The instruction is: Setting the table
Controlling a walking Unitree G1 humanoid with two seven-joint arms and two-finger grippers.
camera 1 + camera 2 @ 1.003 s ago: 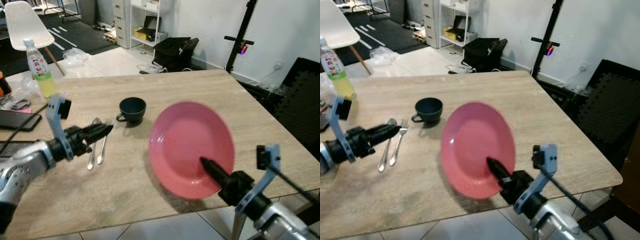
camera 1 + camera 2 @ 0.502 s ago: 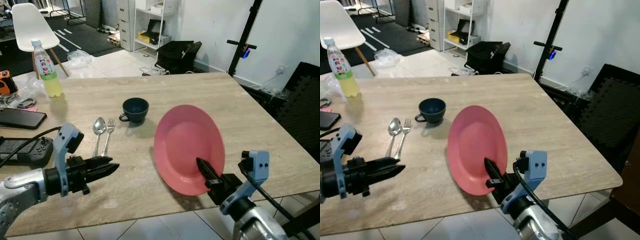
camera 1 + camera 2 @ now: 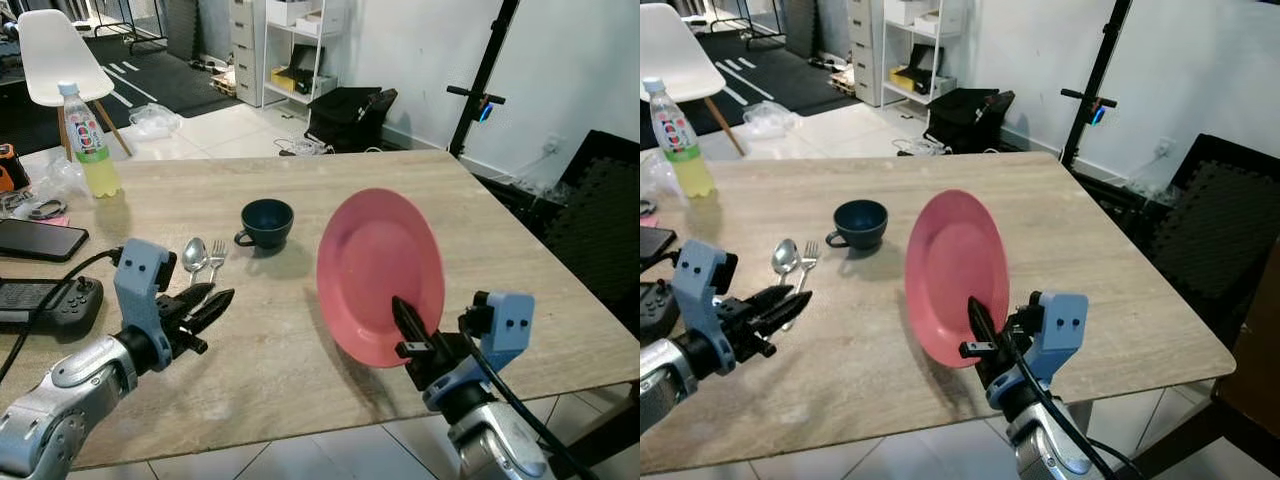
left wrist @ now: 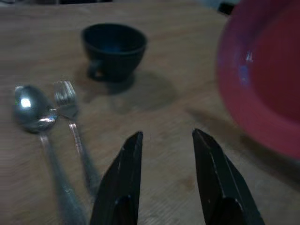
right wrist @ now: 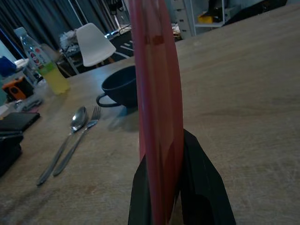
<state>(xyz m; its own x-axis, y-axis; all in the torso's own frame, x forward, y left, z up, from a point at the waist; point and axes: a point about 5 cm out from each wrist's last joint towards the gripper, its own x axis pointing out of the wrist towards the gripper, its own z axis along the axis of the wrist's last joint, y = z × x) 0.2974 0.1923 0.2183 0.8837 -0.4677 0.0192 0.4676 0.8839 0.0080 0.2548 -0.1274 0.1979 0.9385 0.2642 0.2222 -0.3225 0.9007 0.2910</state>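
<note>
The pink plate (image 3: pixel 380 270) is smooth and unmarked, held upright on edge above the wooden table (image 3: pixel 480 220) near its front edge. The right gripper (image 3: pixel 408 332) clamps the plate's lower rim. The left gripper (image 3: pixel 215 303), fingers parted and empty, hovers at the plate's 9 o'clock. Bare tabletop lies between them. The dark cup (image 3: pixel 267 221), spoon (image 3: pixel 194 255) and fork (image 3: pixel 215 250) lie toward 10 o'clock.

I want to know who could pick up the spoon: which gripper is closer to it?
Left. The left gripper hovers open just beside the spoon; the right gripper holds the pink plate farther away.
</note>
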